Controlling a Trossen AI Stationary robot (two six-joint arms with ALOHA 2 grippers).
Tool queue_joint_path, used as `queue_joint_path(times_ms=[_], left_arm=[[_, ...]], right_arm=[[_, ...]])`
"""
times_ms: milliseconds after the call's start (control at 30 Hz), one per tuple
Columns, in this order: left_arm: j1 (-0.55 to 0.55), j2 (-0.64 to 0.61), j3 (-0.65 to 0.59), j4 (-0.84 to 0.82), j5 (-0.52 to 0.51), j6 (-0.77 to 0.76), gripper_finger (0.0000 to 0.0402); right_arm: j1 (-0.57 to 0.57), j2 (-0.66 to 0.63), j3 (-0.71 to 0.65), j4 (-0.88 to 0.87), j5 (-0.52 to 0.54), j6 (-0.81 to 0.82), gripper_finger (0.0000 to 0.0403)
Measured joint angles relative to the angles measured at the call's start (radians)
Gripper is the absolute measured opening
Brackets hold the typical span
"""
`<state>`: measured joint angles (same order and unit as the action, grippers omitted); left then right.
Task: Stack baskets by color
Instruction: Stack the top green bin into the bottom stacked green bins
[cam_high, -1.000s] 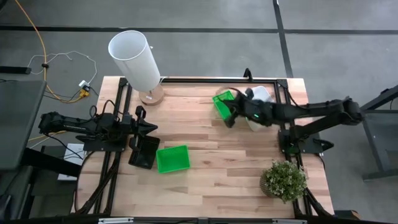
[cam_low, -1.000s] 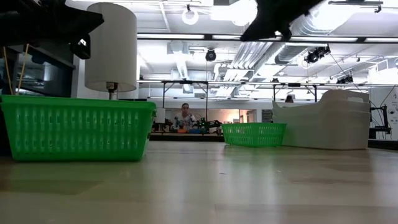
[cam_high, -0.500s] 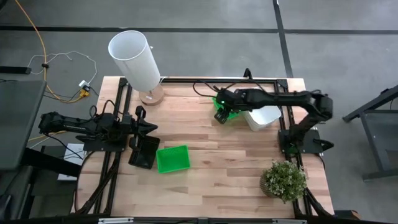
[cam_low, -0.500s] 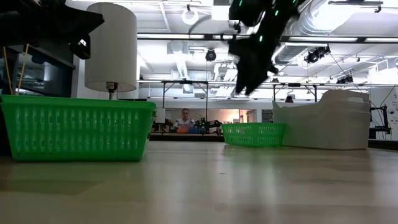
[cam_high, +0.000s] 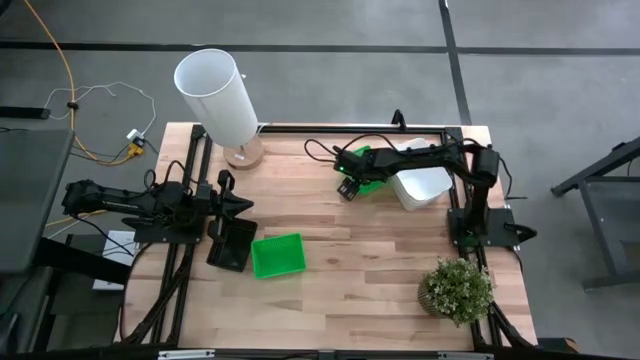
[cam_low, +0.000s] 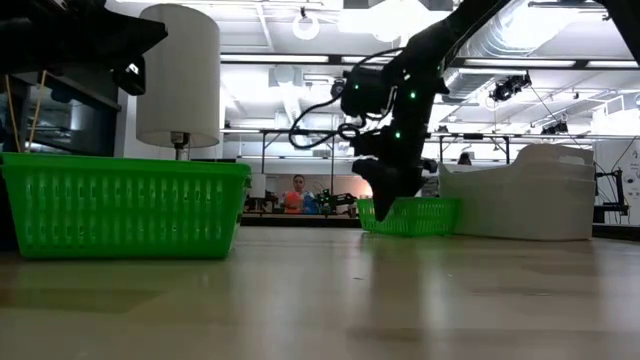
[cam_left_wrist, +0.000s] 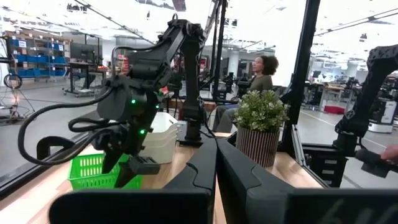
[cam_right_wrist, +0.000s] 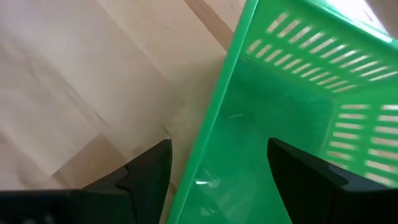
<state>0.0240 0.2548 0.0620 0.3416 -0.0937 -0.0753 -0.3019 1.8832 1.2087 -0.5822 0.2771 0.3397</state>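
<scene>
A green basket (cam_high: 372, 178) rests bottom-down on the table at the far right, beside stacked white baskets (cam_high: 420, 183). My right gripper (cam_right_wrist: 217, 168) points steeply down at it, open. One finger (cam_right_wrist: 148, 169) stands outside the basket's left wall (cam_right_wrist: 214, 134) and the other finger (cam_right_wrist: 305, 171) inside, neither touching it. A second green basket (cam_high: 278, 254) and a black basket (cam_high: 231, 243) sit at the near left. My left gripper (cam_left_wrist: 214, 169) hovers shut and level above the black basket, holding nothing.
A tall white cylinder (cam_high: 217, 95) on a wooden foot stands at the far left corner. A potted plant (cam_high: 457, 290) stands at the near right. Bare wood lies between the two groups of baskets. A person (cam_low: 296, 190) sits in the room beyond the table.
My right gripper has come down from high over the table toward the far green basket and slightly toward the table's left edge. It has tipped from nearly level to steeply downward and has opened. The baskets have stayed where they were.
</scene>
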Motion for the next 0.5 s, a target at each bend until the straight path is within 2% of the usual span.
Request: queue_joint_path(times_ms=[167,267,367,500], left_arm=[[0.0,0.0,0.0,0.0,0.0,0.0,0.0],[0.0,0.0,0.0,0.0,0.0,0.0,0.0],[0.0,0.0,0.0,0.0,0.0,0.0,0.0],[0.0,0.0,0.0,0.0,0.0,0.0,0.0]], right_arm=[[0.0,0.004,0.0,0.009,0.003,0.018,0.0249],[-0.001,0.004,0.0,0.003,0.003,0.05,0.0222],[-0.002,0.008,0.0,0.0,0.013,0.067,0.0162],[-0.002,0.008,0.0,-0.004,0.047,0.067,0.0043]])
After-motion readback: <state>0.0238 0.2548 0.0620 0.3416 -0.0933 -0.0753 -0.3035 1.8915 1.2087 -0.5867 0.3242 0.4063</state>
